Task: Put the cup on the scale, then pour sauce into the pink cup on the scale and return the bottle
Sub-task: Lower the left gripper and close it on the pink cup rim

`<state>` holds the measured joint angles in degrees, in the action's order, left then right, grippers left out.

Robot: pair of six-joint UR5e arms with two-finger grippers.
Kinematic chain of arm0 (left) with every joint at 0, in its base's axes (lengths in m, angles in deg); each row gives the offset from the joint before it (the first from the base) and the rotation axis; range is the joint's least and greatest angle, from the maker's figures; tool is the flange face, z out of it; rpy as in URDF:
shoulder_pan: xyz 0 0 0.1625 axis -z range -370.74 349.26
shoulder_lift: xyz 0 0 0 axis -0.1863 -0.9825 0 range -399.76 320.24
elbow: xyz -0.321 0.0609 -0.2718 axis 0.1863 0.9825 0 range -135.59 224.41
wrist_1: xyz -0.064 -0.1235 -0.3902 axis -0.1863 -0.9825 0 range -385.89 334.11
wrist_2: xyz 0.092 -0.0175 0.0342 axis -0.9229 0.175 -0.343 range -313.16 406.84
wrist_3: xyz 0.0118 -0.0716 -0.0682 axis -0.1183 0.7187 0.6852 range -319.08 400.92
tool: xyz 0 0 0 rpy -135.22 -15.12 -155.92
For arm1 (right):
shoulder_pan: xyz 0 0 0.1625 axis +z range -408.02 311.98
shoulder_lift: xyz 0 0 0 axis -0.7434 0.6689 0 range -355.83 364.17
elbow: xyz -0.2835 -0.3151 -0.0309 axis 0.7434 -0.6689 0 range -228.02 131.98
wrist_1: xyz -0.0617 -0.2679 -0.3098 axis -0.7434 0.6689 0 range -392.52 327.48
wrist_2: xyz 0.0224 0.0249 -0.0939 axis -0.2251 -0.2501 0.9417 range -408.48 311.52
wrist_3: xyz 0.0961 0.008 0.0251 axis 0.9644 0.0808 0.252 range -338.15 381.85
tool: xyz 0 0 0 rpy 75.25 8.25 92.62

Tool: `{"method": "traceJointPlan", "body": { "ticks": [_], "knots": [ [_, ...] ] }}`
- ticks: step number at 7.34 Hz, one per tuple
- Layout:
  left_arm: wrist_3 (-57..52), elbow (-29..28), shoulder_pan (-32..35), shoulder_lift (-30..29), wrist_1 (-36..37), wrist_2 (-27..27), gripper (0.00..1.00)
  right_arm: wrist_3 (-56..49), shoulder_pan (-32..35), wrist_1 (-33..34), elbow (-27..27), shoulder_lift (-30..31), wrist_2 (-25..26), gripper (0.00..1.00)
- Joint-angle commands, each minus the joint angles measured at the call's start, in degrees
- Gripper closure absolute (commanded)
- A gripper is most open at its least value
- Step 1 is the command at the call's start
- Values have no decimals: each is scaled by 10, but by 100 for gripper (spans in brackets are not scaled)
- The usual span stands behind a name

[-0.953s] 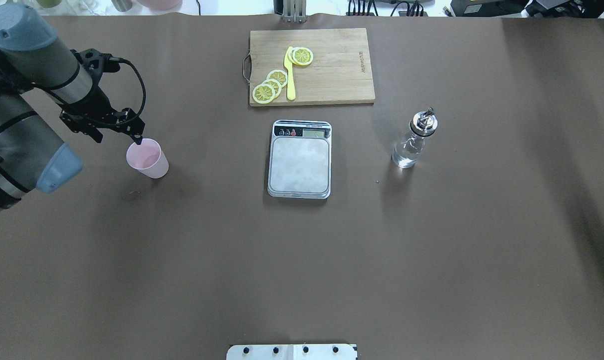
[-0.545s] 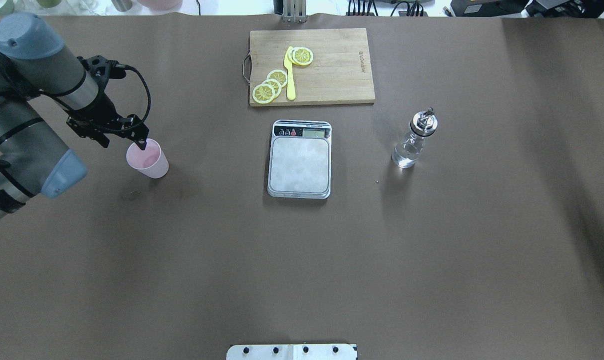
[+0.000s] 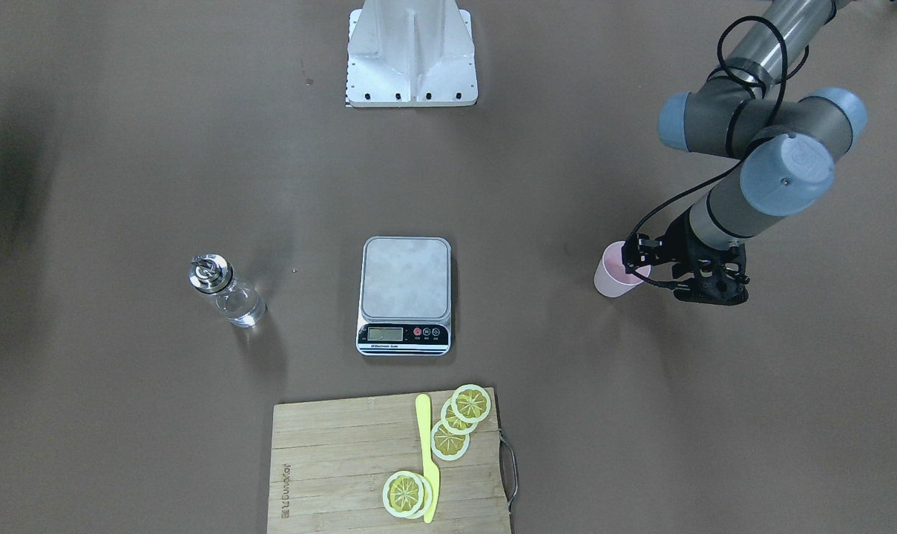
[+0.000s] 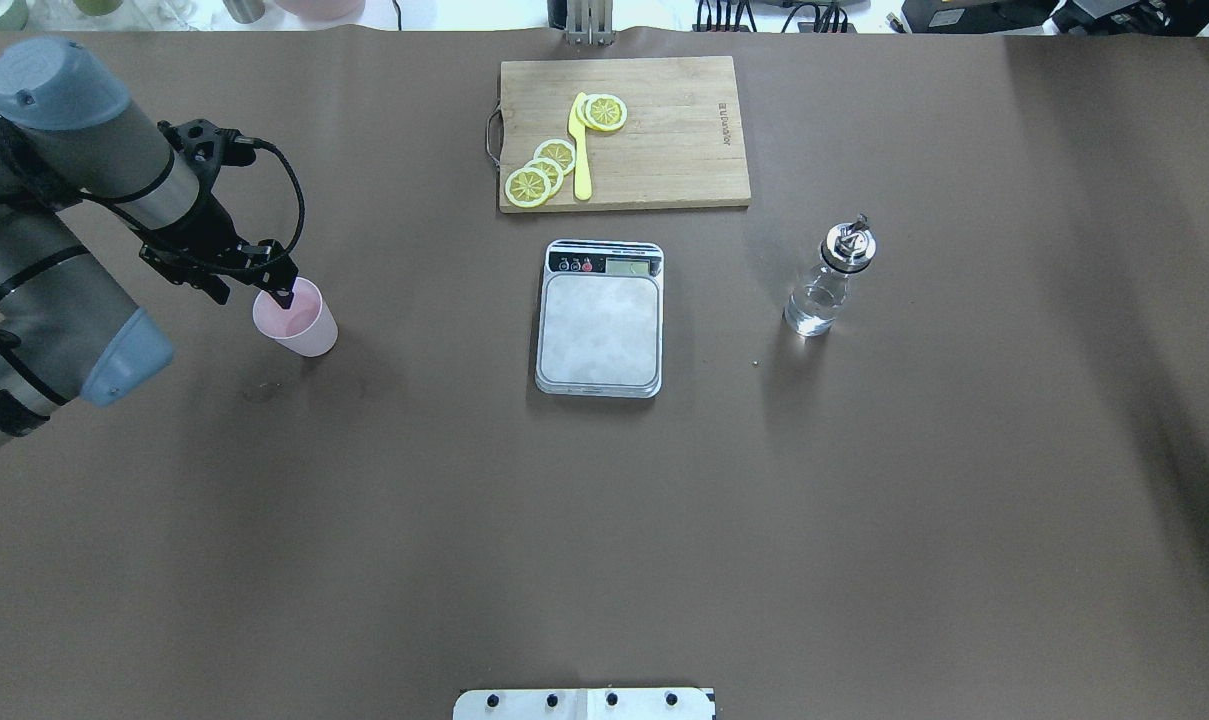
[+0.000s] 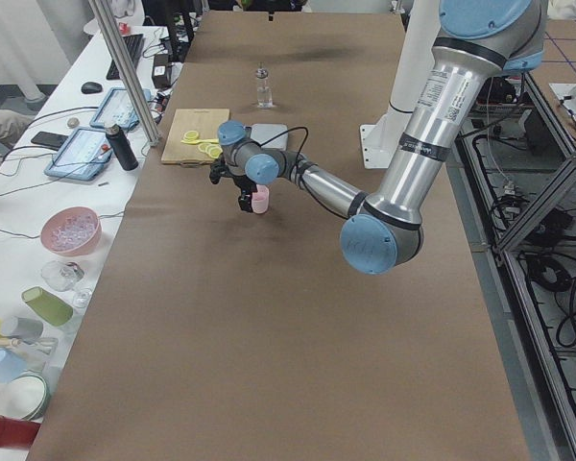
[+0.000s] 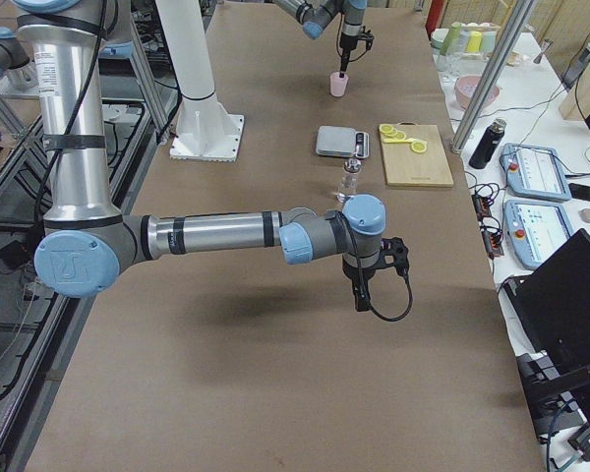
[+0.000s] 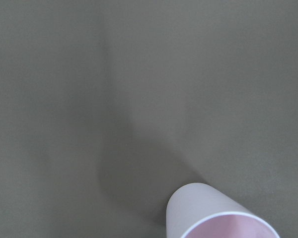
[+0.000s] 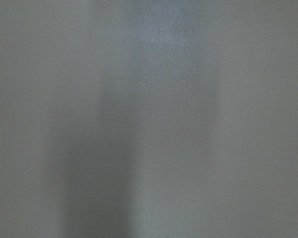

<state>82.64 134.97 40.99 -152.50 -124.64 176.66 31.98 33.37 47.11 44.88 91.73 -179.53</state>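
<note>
Two fixed cameras look steeply down on the brown table (image 4: pixel 604 520) from its opposite long sides, one from behind the robot and one facing it, both with the scale (image 4: pixel 600 318) at centre. Two more look along the table from its left and right ends, each seeing the scale and the cutting board (image 5: pixel 194 134) farther off. The left wrist camera hangs close above the cup (image 7: pixel 216 218); the right wrist camera shows only a blurred surface.

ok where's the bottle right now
In the overhead view, the glass bottle stands upright right of the scale, off the cutting board's near right corner.
</note>
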Motion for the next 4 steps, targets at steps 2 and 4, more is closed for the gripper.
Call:
{"method": "traceJointPlan", "body": {
  "ticks": [2,4],
  "knots": [
    [-1,1,-8,2,-15,-1,71,1,-2,0,0,0,0,0],
    [-2,4,-8,2,-15,-1,100,1,-2,0,0,0,3,0]
  ]
}}
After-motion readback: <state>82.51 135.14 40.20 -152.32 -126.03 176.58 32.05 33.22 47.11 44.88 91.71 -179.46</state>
